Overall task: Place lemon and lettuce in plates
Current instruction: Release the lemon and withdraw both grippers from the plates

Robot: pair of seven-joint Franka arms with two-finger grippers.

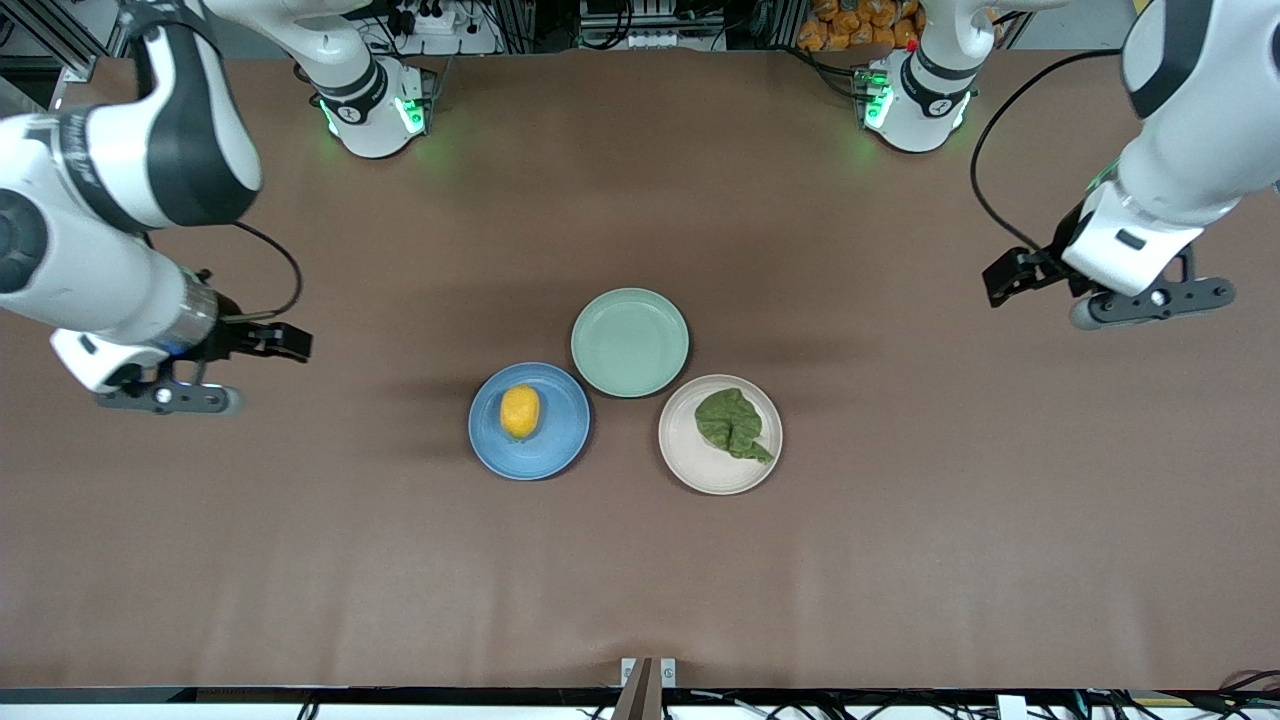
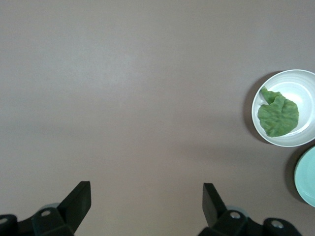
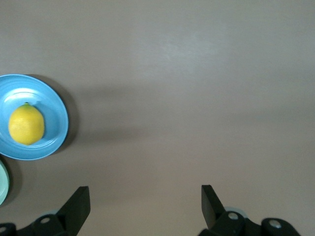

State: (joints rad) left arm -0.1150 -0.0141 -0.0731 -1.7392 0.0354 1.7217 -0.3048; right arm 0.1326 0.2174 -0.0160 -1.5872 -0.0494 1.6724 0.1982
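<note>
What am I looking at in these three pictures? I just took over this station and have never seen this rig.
Two robot arms work at a brown table. The big picture looks down from across it; the two small ones come from cameras on each arm's wrist. The right gripper and the left gripper hover over bare table at their own ends, both open and holding nothing. In the middle sit three plates: the blue plate holds the lemon, the cream plate holds the lettuce, and the mint-green plate, farther from the front camera, has nothing in it.

Yellow lemon (image 1: pixel 520 411), blue plate (image 1: pixel 529 460), green lettuce (image 1: pixel 733 423), cream plate (image 1: pixel 690 450), mint-green plate (image 1: pixel 630 342), brown table (image 1: pixel 300 560)
</note>
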